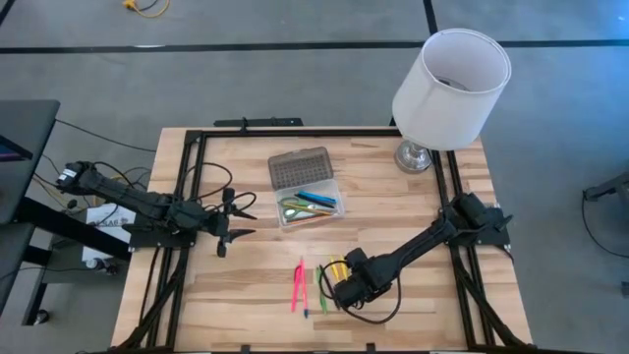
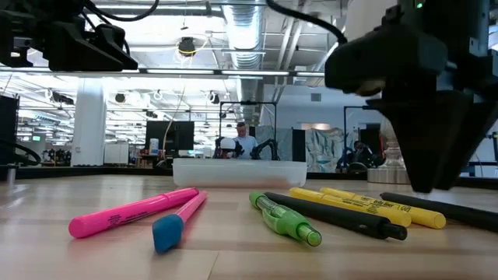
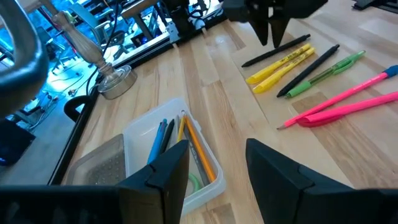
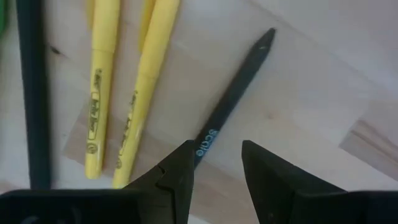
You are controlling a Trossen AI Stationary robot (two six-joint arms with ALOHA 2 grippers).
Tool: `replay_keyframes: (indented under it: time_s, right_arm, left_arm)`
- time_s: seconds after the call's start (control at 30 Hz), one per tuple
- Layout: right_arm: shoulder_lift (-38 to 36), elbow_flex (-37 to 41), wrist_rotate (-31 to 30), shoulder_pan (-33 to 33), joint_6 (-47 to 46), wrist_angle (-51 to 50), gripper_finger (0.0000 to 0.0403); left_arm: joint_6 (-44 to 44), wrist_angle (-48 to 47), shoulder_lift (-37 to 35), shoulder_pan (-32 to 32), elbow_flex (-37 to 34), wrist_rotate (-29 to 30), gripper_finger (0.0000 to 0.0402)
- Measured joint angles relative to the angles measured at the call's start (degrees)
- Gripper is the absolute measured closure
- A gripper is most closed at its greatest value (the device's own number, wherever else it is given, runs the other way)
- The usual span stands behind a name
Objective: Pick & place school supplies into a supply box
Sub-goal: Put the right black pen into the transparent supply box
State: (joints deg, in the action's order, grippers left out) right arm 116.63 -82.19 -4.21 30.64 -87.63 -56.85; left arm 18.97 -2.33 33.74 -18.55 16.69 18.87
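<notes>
The clear supply box (image 1: 310,205) lies open at the table's middle, its ribbed lid (image 1: 300,167) folded toward the far edge. Inside are green-handled scissors (image 1: 293,207), blue pens (image 1: 319,200) and an orange pencil (image 3: 198,149). Near the front edge lie a pink marker, a pink pencil, a green pen (image 2: 284,218), two yellow markers (image 4: 118,93) and two black pens. My right gripper (image 4: 217,162) points down, open, its fingers on either side of one black pen (image 4: 233,93). My left gripper (image 1: 236,224) hovers open at the table's left.
A white lamp (image 1: 447,93) stands at the far right corner, its shade overhanging the table. A black frame rail (image 1: 187,177) runs along the left, right and far edges. Bare wood lies between the box and the pens.
</notes>
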Motion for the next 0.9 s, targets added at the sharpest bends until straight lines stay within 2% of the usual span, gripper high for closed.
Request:
replay_keyframes:
  time_s: [0.7,0.9]
  right_arm:
    - [3.48,-0.31,1.30,-0.30,1.11,0.08,0.0276]
    - [3.60,-0.30,1.32,0.29,0.99,-0.40,0.0297]
  left_arm:
    - [-0.01,-0.60,0.00,0.00,0.02,1.03,0.0247]
    - [0.01,-0.71,0.00,0.00,0.02,1.05,0.0247]
